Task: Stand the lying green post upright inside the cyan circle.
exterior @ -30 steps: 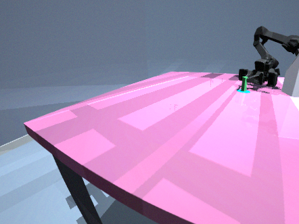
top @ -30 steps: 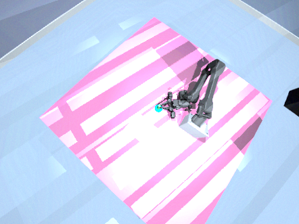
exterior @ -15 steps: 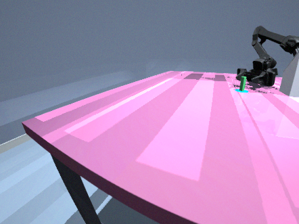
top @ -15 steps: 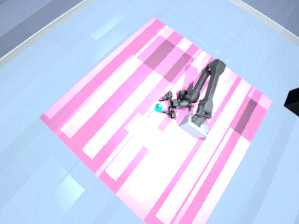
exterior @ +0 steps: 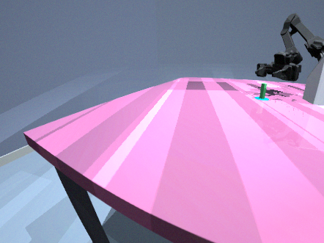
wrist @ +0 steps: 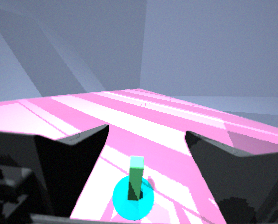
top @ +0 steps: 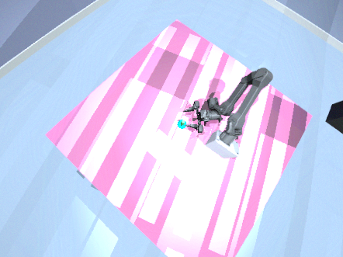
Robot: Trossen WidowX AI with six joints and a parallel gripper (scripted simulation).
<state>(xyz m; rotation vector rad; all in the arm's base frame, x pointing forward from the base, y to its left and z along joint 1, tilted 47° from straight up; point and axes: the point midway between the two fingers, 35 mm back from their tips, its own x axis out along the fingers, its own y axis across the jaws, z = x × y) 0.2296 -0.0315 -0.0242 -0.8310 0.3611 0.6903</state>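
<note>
The green post (top: pixel 182 123) (exterior: pixel 263 91) (wrist: pixel 136 176) stands upright with its foot inside the cyan circle (top: pixel 178 125) (exterior: pixel 257 98) (wrist: pixel 120 201). In the wrist view its foot is near the circle's middle, with cyan showing around it. My gripper (top: pixel 186 118) (exterior: pixel 269 71) (wrist: pixel 147 131) is open and empty, its fingers wide apart. In the exterior view it hangs above the level of the post's top, without touching the post. In the wrist view the post shows low between the two fingers.
The pink and white striped table (top: pixel 128 145) (exterior: pixel 190 144) carries the post and circle. The arm's pale base block (top: pixel 221 147) (exterior: pixel 316 87) stands behind the gripper. A black object (top: pixel 336 117) is at the far right, off the table.
</note>
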